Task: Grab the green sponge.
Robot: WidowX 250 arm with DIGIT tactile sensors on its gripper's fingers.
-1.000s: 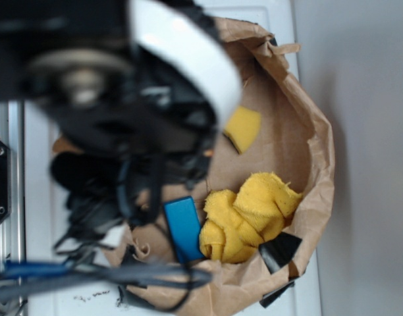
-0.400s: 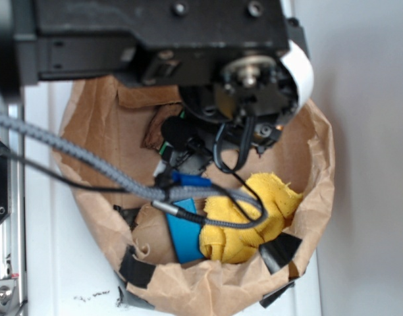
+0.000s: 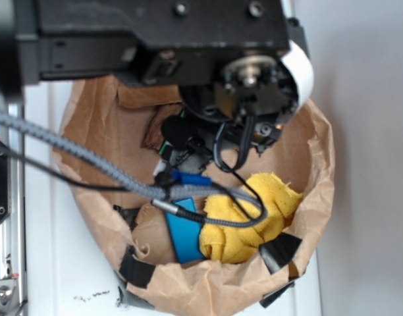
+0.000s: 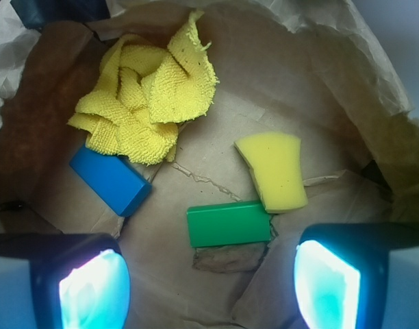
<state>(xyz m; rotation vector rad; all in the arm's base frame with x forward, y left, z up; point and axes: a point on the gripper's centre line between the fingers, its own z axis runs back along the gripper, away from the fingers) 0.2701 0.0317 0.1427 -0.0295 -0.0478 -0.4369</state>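
Lying flat on the brown paper (image 4: 319, 82), green sponge (image 4: 229, 224): touching the yellow sponge (image 4: 274, 169) at its upper right corner, right of the blue block (image 4: 111, 179), below the yellow cloth (image 4: 146, 97). Poised above the green sponge, gripper (image 4: 209, 284), jaws spread wide, nothing between its 2 fingers (image 4: 327, 286).

Green sponge (image 4: 229, 223): flat, smooth rectangular block lying on brown paper, apparently touching the yellow sponge (image 4: 272, 169)

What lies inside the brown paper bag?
In the paper bag: green sponge, blue block, yellow sponge, crumpled yellow cloth. Anything beneath the cloth is hidden.
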